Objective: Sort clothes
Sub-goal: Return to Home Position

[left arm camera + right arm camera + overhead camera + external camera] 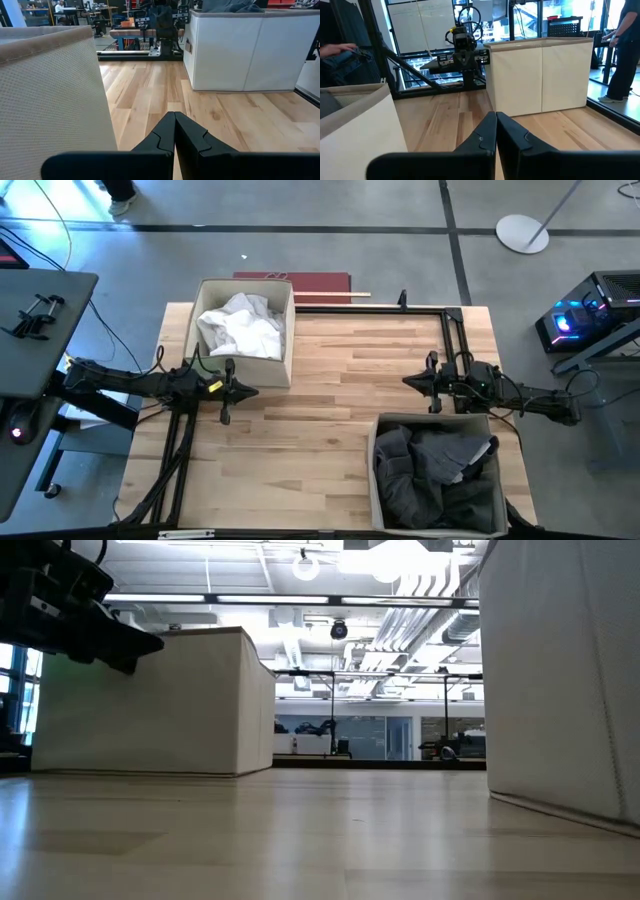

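Left gripper (250, 391) and right gripper (409, 380), both closed empty above the worktop (330, 395), should retract level, clear of the bins (270, 370).

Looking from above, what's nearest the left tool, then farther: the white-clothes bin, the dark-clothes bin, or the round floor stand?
1. White-clothes bin, just beside the left tool.
2. Dark-clothes bin, across the table.
3. Floor stand, off the table, far right.

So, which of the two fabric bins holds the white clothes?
The fabric bin beside the left gripper; the other bin, by the right gripper, holds dark grey clothes.
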Tool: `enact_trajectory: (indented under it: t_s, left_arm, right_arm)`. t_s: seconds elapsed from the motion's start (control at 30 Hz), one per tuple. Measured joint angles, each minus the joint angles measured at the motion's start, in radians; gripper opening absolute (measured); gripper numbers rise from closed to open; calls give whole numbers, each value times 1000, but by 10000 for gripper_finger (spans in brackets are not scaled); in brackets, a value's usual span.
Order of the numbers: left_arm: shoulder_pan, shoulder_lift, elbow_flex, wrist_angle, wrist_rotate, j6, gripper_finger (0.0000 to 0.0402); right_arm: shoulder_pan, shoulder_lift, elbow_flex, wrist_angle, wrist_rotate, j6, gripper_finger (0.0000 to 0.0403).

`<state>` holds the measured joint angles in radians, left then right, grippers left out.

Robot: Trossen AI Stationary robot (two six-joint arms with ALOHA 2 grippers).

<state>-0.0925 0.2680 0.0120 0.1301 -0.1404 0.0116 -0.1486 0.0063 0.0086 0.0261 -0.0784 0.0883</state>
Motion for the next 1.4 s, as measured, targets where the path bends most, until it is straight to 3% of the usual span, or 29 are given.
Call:
enact_trajectory:
  t_s: [0.5,1.4]
  left_arm:
    - [-17,-262,0,-6,-1,-1,0]
    - [-17,-264,0,6,-1,0,0]
  right_arm:
    - [8,-5,0,0,0,0,0]
    - [8,1,0,0,0,0,0]
